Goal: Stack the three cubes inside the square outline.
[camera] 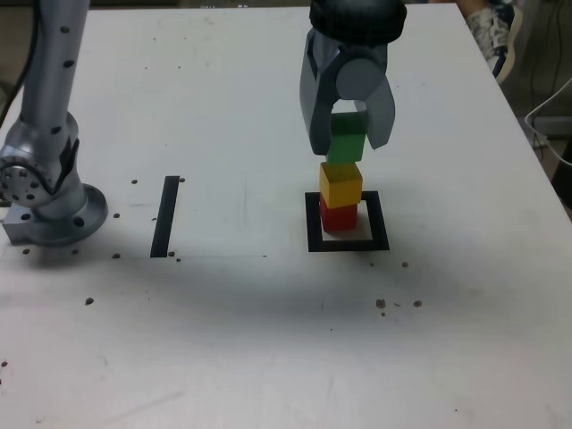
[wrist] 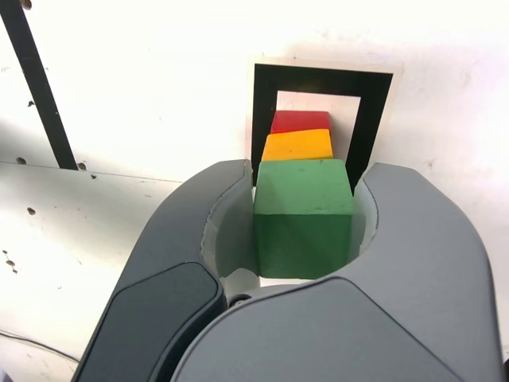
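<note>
The red cube (camera: 338,217) (wrist: 301,121) sits inside the square outline (camera: 349,244) (wrist: 318,78), toward its far side. On top of it rests the yellow cube (camera: 340,183) (wrist: 297,146). My gripper (camera: 349,145) (wrist: 307,181) hangs straight above this pile, shut on the green cube (camera: 345,136) (wrist: 304,223). The green cube's underside is still a little above the yellow cube's top face. In the wrist view the green cube lines up over the two below.
A thin black tape strip (camera: 165,216) (wrist: 36,87) lies toward the exterior view's left, next to the arm's base (camera: 49,201). Small dark specks dot the white table (camera: 268,340). A person's shoe (camera: 494,31) shows beyond the table's far right corner.
</note>
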`<state>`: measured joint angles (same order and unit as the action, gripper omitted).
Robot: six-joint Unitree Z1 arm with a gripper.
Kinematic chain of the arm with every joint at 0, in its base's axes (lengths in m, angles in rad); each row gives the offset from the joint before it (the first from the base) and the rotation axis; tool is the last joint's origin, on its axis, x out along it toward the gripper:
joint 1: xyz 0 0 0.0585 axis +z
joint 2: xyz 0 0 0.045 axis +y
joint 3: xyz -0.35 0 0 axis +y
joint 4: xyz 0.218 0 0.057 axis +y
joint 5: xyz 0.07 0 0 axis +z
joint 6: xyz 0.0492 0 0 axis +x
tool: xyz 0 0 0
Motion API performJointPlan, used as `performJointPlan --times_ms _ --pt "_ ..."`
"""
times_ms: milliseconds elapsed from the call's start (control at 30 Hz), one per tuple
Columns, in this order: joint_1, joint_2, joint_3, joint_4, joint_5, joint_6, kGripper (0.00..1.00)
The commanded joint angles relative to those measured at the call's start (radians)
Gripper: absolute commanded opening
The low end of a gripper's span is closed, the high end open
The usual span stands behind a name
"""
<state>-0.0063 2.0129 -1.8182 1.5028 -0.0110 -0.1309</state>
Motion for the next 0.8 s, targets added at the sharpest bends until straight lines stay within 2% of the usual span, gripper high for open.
performJointPlan --times_ms 0,533,767 --pt "0.001 0.004 0.004 -0.004 -0.006 0.003 0.12" --pt "0.002 0.012 0.025 -0.026 -0.037 0.016 0.13" --pt "0.003 0.012 0.041 -0.032 -0.042 0.016 0.23"
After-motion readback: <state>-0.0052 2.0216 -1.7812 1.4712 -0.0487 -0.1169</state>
